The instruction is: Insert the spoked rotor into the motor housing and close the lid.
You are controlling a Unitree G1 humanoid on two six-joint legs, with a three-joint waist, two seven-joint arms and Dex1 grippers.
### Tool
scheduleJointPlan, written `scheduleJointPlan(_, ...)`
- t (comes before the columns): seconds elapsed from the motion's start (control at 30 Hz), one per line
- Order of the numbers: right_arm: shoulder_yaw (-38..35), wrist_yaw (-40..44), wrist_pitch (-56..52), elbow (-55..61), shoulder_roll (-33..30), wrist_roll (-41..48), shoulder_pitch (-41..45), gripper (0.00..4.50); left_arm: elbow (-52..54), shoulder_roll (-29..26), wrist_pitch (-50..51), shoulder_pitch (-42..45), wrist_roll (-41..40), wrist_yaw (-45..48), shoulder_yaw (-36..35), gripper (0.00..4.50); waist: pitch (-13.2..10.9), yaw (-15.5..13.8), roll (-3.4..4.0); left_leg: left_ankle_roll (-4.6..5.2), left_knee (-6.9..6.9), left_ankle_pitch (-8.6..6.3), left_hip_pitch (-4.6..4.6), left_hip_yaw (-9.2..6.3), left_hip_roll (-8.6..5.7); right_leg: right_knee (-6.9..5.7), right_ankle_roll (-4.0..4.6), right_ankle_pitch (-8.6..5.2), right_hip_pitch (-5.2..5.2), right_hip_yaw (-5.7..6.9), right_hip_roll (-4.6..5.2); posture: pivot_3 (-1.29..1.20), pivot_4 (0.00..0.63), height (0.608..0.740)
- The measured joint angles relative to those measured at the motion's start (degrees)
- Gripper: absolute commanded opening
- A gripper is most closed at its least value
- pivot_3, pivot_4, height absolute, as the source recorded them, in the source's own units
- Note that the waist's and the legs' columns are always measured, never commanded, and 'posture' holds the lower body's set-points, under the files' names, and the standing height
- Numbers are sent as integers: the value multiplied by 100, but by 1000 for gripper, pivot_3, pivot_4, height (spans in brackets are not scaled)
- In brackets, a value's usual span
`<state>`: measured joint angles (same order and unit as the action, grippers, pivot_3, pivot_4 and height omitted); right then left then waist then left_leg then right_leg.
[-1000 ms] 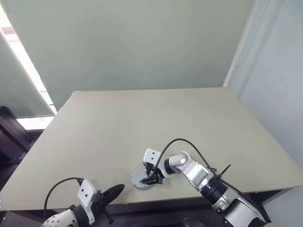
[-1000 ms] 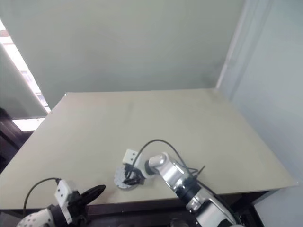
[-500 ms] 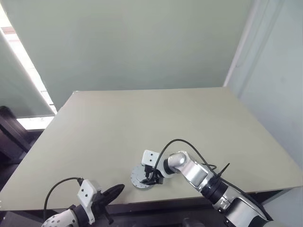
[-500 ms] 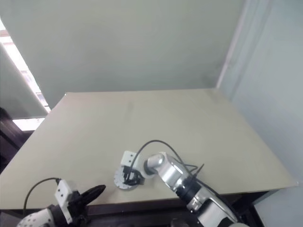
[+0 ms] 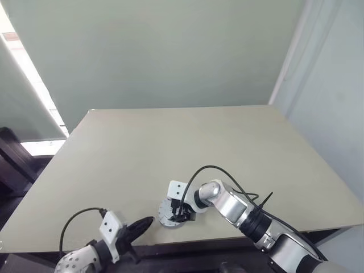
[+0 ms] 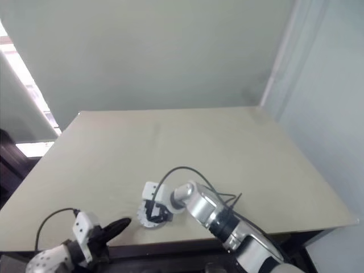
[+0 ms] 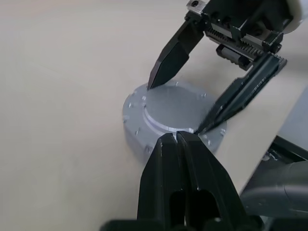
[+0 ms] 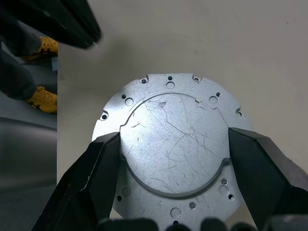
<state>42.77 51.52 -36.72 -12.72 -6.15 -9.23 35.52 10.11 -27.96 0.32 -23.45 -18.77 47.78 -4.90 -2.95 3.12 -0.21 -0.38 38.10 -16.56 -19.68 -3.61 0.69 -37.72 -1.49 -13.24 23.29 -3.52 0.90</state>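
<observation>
While the right gripper (image 8: 173,159) pinches the housing (image 7: 173,113) at 3 and 9 o'clock, the left gripper (image 7: 176,139) hovers beside it, jaws pressed together.

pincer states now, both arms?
Left pincer: shut, empty.
Right pincer: wide apart, fingers against the raised centre of the round silver part.

A wide beige table (image 5: 170,142) takes up most of the scene, its top plain and matte. Behind its far edge stands a pale green wall (image 5: 159,51). To the right, a light grey-blue wall (image 5: 335,85) meets it at a white corner strip (image 5: 290,54). On the left, a bright window strip (image 5: 31,79) runs diagonally, with something dark (image 5: 14,165) below it beside the table.
</observation>
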Motion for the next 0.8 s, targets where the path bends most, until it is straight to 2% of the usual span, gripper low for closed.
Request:
scheduleJointPlan(0.43,25,26,-127,11,-3,5,21,3255,-1314,353,-377,917,516,-184,488,0,24,-10,16,0,-6,0,0,-2,-3,3,-1,1,-3,1,0,0,0,740)
scheduleJointPlan(0.57,22,21,-193,13,-23,5,21,3255,-1537,353,-519,1056,598,-137,594,0,44,-30,50,1,-2,1,1,-3,-8,3,-2,0,-8,0,4,0,0,740)
scheduleJointPlan(0.8,14,5,-307,65,-28,9,21,3255,-1617,323,-571,1107,630,-89,638,0,50,-32,59,1,-2,1,5,-5,-10,5,-3,0,-14,0,6,0,0,740)
